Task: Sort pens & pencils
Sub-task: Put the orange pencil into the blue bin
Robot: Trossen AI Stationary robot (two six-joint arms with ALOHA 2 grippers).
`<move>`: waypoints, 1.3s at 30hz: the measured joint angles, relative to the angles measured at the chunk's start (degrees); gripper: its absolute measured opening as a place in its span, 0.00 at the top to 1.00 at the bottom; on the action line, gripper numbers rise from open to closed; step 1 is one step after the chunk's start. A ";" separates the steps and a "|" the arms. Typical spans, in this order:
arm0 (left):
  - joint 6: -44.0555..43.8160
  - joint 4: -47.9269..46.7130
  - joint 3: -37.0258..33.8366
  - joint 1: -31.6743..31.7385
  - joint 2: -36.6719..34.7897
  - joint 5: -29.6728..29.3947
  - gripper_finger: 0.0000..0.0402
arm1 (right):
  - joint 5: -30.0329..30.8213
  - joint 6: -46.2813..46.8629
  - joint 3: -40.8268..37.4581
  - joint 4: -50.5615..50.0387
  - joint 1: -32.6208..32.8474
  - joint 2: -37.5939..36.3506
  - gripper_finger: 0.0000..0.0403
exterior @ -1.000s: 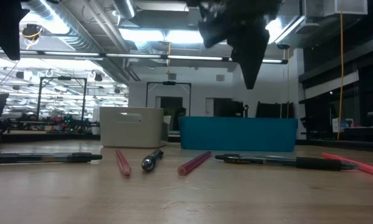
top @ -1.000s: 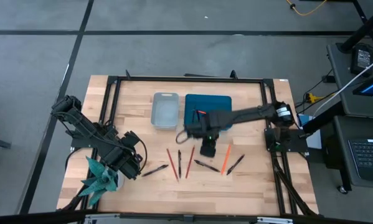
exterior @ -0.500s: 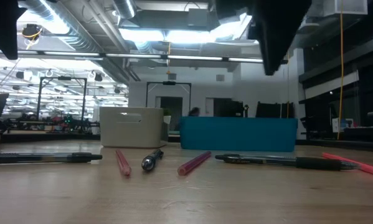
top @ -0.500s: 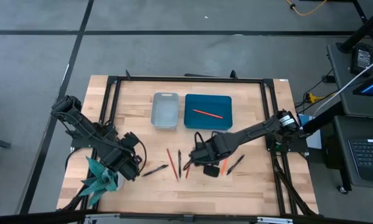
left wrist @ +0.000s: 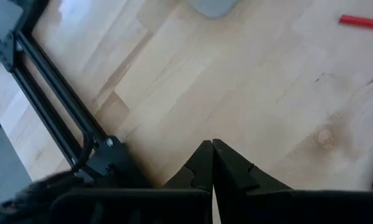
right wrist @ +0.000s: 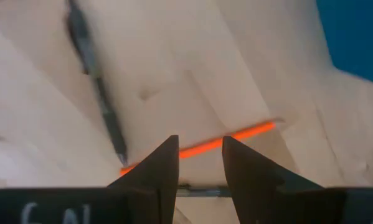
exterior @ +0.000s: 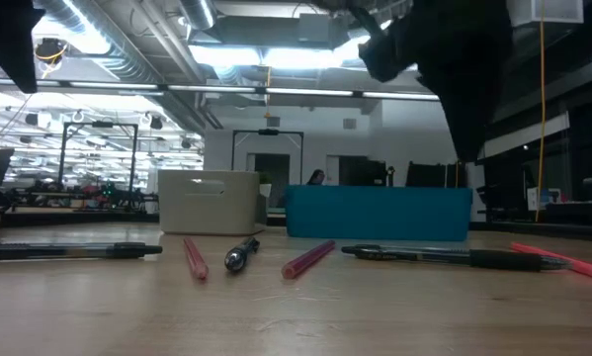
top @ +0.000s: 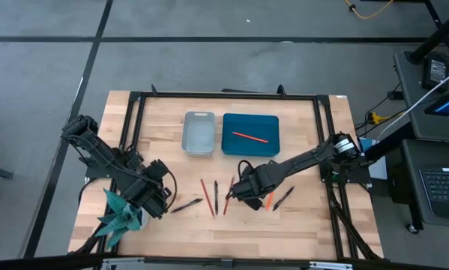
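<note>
Along the table's (top: 314, 217) front half lies a loose row of pens and pencils. From the left-front corner inward: a black pen (top: 187, 204) angled across the boards, a red pencil (top: 205, 196) running front to back, a short dark pen (top: 216, 196) beside it, and a second red pencil (top: 228, 197) leaning slightly. Toward the right edge, an orange pencil (top: 270, 196) and a black pen (top: 283, 198) both run slantwise. The low view shows these lying flat on the wood; there the nearest long black pen (exterior: 444, 256) lies crosswise to the camera.

The right gripper (top: 246, 192) hangs over the middle of this row, fingers parted with nothing between them. Only the right wrist view shows what sits under it: the orange pencil (right wrist: 236, 138) passing crosswise behind the two fingers (right wrist: 155, 168), and a dark pen (right wrist: 96, 84) stretching away from them. White lettering on the gripper body is cut off and unreadable.

The left gripper (top: 155, 196) waits near the table's left-front corner, fingers pressed together over bare wood, as the left wrist view (left wrist: 211, 163) confirms.

Farther back, at the table's middle, a grey bin (top: 199, 133) sits left of a blue tray (top: 231, 124). The high view alone reveals one red pencil (top: 249, 137) inside the blue tray, lying slantwise; the low view sees only the blue wall (exterior: 375, 213).
</note>
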 joint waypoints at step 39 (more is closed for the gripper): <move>28.63 -0.70 -0.36 -0.42 -0.02 -9.80 1.00 | 0.47 54.73 -9.00 2.86 2.02 -0.04 0.69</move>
